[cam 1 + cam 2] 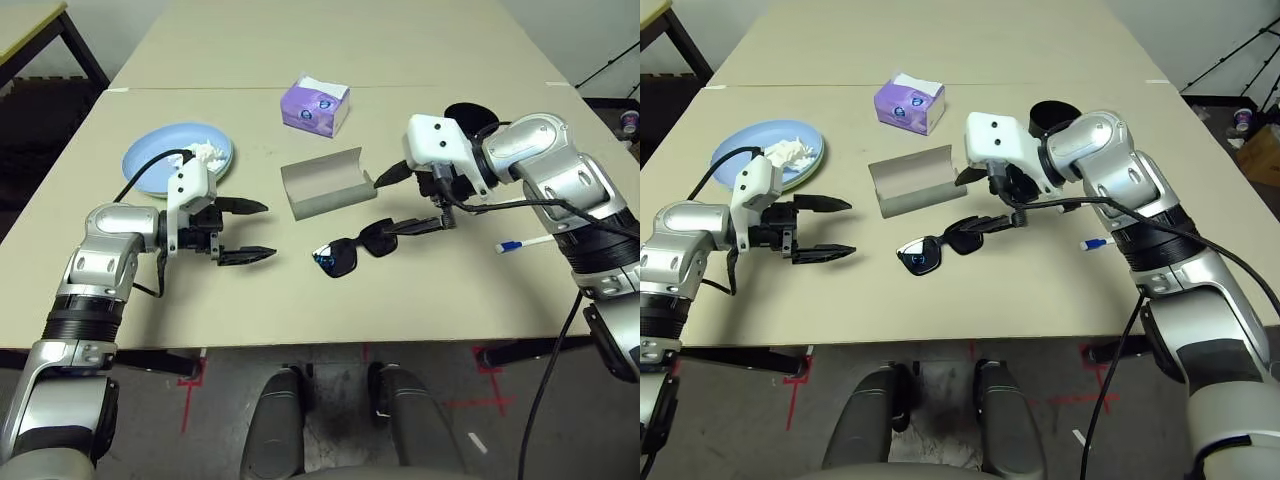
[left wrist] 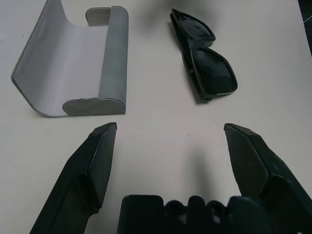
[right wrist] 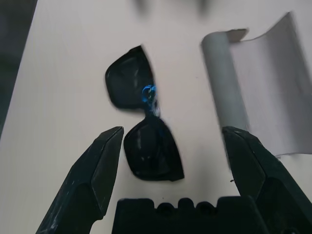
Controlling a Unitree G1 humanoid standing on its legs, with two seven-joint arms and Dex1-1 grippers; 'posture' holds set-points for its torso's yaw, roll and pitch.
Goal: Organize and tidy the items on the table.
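While poised just right of sunglasses (image 1: 357, 247) | right tool (image 1: 412, 200) wide, empty, nearer | long axis near-left to far-right | left tool (image 1: 255, 231) wide

Black cup (image 1: 470, 116) mostly hidden behind right arm.

Glasses case (image 1: 323, 181) at table (image 1: 300, 290) centre, open. Sunglasses (image 1: 352, 250) just beside it at 5 o'clock. Tissue box (image 1: 315, 105) at 12. Plate (image 1: 160, 160) at 9, crumpled tissue (image 1: 208, 152) on it. Marker pen (image 1: 522, 244) at 4, cup (image 1: 470, 117) at 2.
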